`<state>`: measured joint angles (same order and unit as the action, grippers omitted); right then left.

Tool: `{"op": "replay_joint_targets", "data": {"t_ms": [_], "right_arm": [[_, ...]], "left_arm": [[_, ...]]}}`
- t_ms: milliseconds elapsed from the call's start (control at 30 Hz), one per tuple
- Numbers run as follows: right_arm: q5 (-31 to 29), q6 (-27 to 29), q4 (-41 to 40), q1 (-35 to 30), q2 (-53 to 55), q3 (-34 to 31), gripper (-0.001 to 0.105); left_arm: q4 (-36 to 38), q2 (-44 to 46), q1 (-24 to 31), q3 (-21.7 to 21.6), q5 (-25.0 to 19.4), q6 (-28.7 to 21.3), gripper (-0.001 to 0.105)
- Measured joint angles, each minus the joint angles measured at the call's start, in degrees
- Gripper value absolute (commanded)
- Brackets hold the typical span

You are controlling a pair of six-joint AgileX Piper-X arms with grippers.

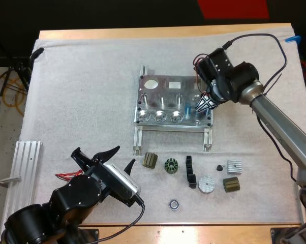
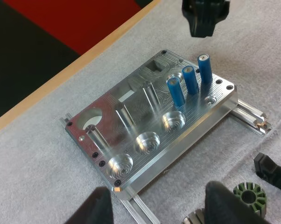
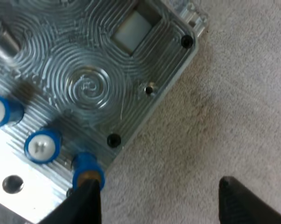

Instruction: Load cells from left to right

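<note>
The metal fixture (image 1: pixel 168 104) lies in the middle of the mat. Three blue cylinders (image 2: pixel 189 80) stand upright in a row at its right end; the row of round pockets (image 2: pixel 146 142) along its near edge holds nothing. My right gripper (image 1: pixel 203 105) hovers over that right end, open. In the right wrist view its fingers (image 3: pixel 87 200) stand wide apart, one right beside the outermost blue cylinder (image 3: pixel 87 169), the other over bare mat. My left gripper (image 1: pixel 104 157) is open near the front left of the mat, short of the fixture (image 2: pixel 150 126).
Several small dark and silver parts (image 1: pixel 190 172) lie in a row on the mat in front of the fixture, among them a green-cored ring (image 2: pixel 249 196) and a bearing (image 1: pixel 174 204). An aluminium rail (image 1: pixel 23 170) lies at the table's left edge.
</note>
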<state>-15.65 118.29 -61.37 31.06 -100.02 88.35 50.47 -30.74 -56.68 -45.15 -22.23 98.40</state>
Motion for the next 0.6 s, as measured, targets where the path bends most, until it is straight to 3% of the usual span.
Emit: {"op": "replay_joint_targets", "data": {"t_ms": [367,600], "right_arm": [[0.2,-2.6,0.8,0.0,-1.0,-0.1,0.053],[11.8,-6.2,0.8,-0.1,4.2,-0.1,0.053]], "left_arm": [[0.0,0.0,0.0,0.0,0.0,0.0,0.045],[-1.0,0.0,0.3,0.0,-2.9,-1.4,0.045]]}}
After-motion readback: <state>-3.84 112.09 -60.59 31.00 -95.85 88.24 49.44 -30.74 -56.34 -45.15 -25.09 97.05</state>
